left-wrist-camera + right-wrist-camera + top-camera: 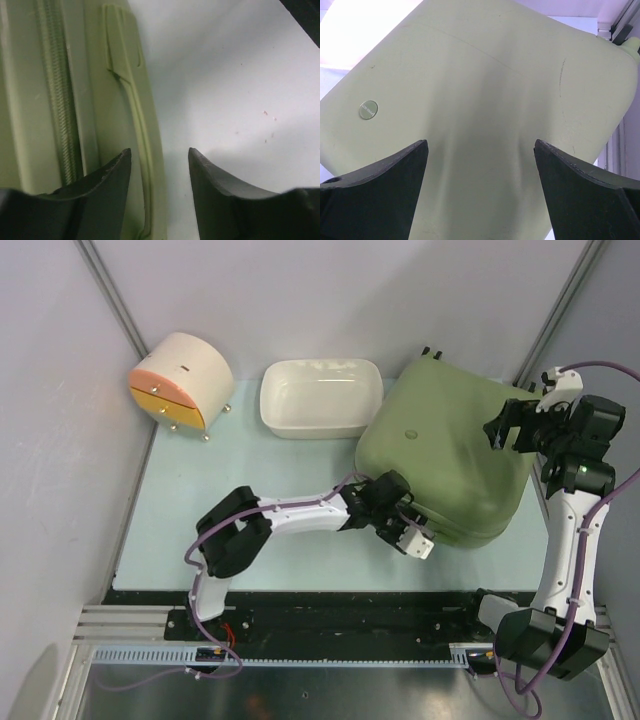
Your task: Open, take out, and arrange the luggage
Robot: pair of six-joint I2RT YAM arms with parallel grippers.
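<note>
The olive-green luggage (445, 450) lies flat and closed at the right of the table. My left gripper (405, 523) is open at its near edge. In the left wrist view the fingers straddle the luggage's side handle (142, 150), with the zipper (60, 100) to the left; nothing is gripped. My right gripper (510, 425) is open and hovers above the far right of the lid. The right wrist view shows the smooth lid (485, 100) with a small round badge (368, 110) beyond the left finger.
A white rectangular tub (321, 397) stands at the back centre, touching the luggage's left corner. A round cream drawer box with an orange front (181, 380) stands at the back left. Grey walls close in on both sides.
</note>
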